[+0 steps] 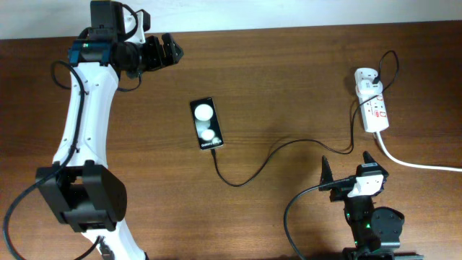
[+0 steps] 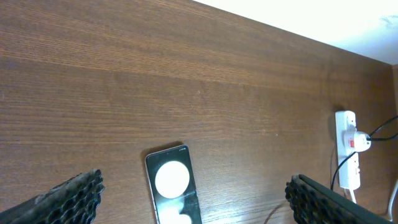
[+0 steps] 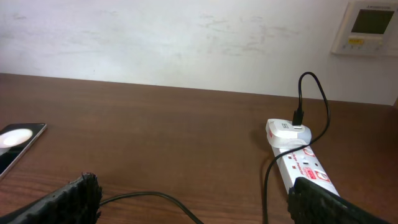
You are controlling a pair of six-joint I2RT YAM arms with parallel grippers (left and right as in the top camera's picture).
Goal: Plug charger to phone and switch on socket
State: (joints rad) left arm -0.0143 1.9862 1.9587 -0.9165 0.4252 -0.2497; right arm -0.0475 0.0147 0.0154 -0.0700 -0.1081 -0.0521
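The black phone [image 1: 206, 124] lies flat mid-table, two white round spots on its screen. It also shows in the left wrist view [image 2: 171, 193] and at the left edge of the right wrist view [image 3: 17, 144]. The thin black charger cable [image 1: 274, 155] runs from the phone's near end, where its tip sits, across the table up to the white adapter [image 1: 367, 77] in the white socket strip [image 1: 375, 108]. The strip also shows in the right wrist view [image 3: 305, 168]. My left gripper [image 1: 167, 50] is open and empty at the far left. My right gripper [image 1: 346, 167] is open and empty at the near right.
A thick white cord [image 1: 415, 162] leaves the strip's near end toward the right edge. The robot's own black cable [image 1: 296, 213] loops by the right arm's base. A wall unit [image 3: 370, 25] hangs on the white wall behind.
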